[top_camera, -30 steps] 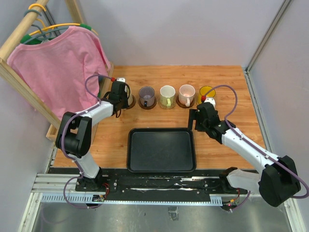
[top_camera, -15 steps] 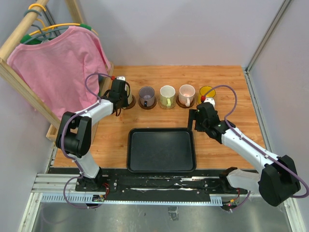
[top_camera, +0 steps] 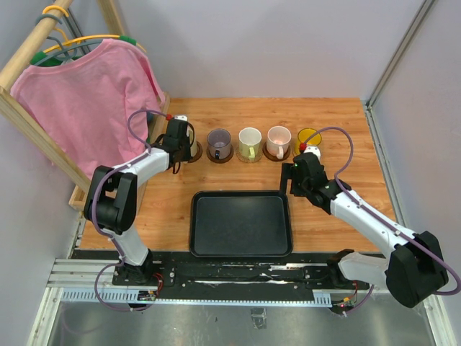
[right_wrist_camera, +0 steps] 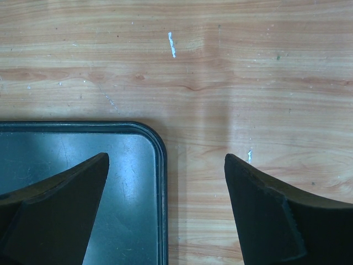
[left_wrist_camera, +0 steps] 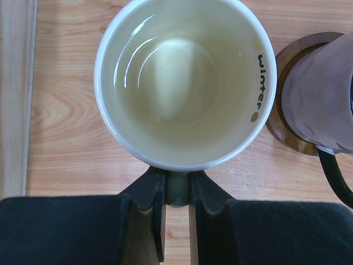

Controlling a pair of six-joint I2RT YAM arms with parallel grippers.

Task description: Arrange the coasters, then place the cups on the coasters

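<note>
Cream cup [left_wrist_camera: 185,83] at left end of row, on brown coaster [top_camera: 196,154]; left claw [left_wrist_camera: 177,186] pinches its handle [left_wrist_camera: 177,196]; keep cup centred, let go gently; right claw [right_wrist_camera: 165,210] wide open over tray [right_wrist_camera: 83,165] corner.

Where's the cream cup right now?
The cream cup is at the far-left end of the cup row in the top view, beside the purple-grey cup; the left gripper holds its handle between its fingers.

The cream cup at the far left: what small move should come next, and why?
Probably open the left gripper and release: it pinches the handle of the cream cup, and from above the cup seems to sit on its dark coaster.
</note>
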